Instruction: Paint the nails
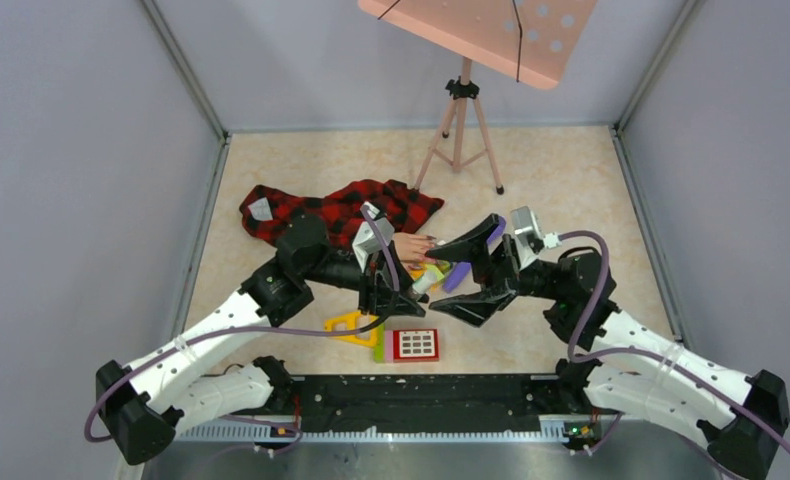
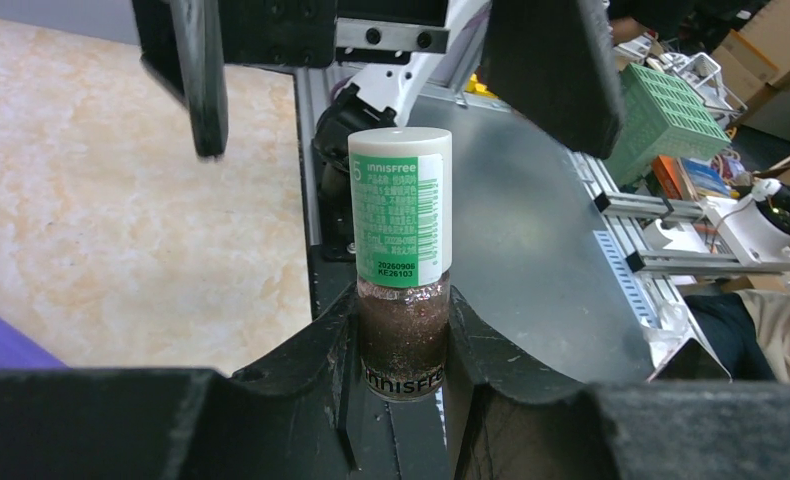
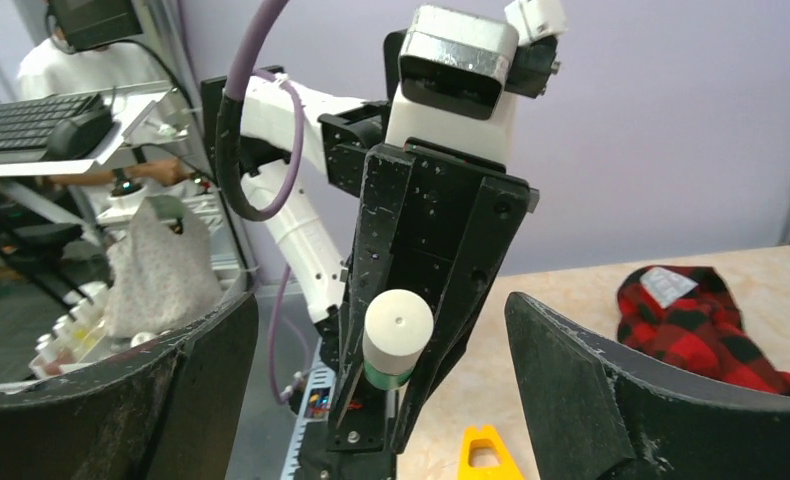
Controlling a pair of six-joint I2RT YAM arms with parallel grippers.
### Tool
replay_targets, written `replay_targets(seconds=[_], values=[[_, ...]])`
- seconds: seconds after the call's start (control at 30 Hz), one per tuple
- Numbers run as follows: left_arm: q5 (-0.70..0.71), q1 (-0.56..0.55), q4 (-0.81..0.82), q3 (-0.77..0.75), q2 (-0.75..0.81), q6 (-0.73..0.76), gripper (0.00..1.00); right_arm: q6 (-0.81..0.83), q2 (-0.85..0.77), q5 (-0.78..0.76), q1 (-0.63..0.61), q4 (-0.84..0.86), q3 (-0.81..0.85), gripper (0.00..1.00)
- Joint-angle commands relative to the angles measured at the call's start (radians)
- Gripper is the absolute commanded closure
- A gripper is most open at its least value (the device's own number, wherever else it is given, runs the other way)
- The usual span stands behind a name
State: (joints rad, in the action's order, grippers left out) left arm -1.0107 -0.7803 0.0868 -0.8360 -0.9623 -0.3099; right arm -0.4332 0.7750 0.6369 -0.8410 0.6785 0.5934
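A flesh-coloured mannequin hand (image 1: 411, 246) with a red-and-black plaid sleeve (image 1: 341, 210) lies mid-table. Its dark nails (image 1: 433, 241) barely show in the top view. My left gripper (image 1: 409, 285) (image 2: 403, 305) is shut on a small bottle of glittery brown polish (image 2: 403, 335), held above the table by the glass body. Its green-labelled cap (image 2: 399, 205) points at my right gripper. My right gripper (image 1: 461, 275) (image 3: 379, 312) is open, its fingers (image 3: 611, 390) on either side of the cap (image 3: 398, 335) without touching it.
A pink tripod (image 1: 459, 125) with a pink perforated board (image 1: 481, 30) stands at the back. A yellow triangular piece (image 1: 351, 328) (image 3: 483, 455), a red-and-green keypad toy (image 1: 411, 345) and a purple piece (image 1: 458, 276) lie near the grippers. Grey walls enclose the table.
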Motion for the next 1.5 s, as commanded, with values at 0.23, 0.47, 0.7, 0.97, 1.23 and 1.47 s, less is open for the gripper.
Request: replay_targets(seconds=[0.23, 0.47, 0.7, 0.97, 1.23, 1.47], values=[[-0.049, -0.011, 0.044, -0.045, -0.002, 0.014, 1.00, -0.083, 0.108, 0.153, -0.008, 0.226, 0.028, 0.27], [-0.038, -0.013, 0.039, -0.045, -0.003, 0.018, 1.00, -0.084, 0.131, 0.155, -0.017, 0.209, 0.035, 0.53], [-0.005, -0.013, 0.026, -0.043, 0.005, 0.035, 1.00, -0.067, 0.138, 0.156, -0.020, 0.163, 0.037, 0.90], [0.171, -0.010, -0.039, -0.039, 0.047, 0.095, 1.00, 0.008, 0.147, 0.098, -0.042, 0.029, 0.018, 1.00], [0.468, -0.010, -0.082, -0.022, 0.112, 0.165, 1.00, -0.002, 0.226, -0.037, -0.083, -0.077, 0.014, 1.00], [0.759, -0.010, -0.140, -0.003, 0.155, 0.199, 1.00, -0.102, 0.377, -0.211, -0.122, -0.133, 0.062, 1.00]])
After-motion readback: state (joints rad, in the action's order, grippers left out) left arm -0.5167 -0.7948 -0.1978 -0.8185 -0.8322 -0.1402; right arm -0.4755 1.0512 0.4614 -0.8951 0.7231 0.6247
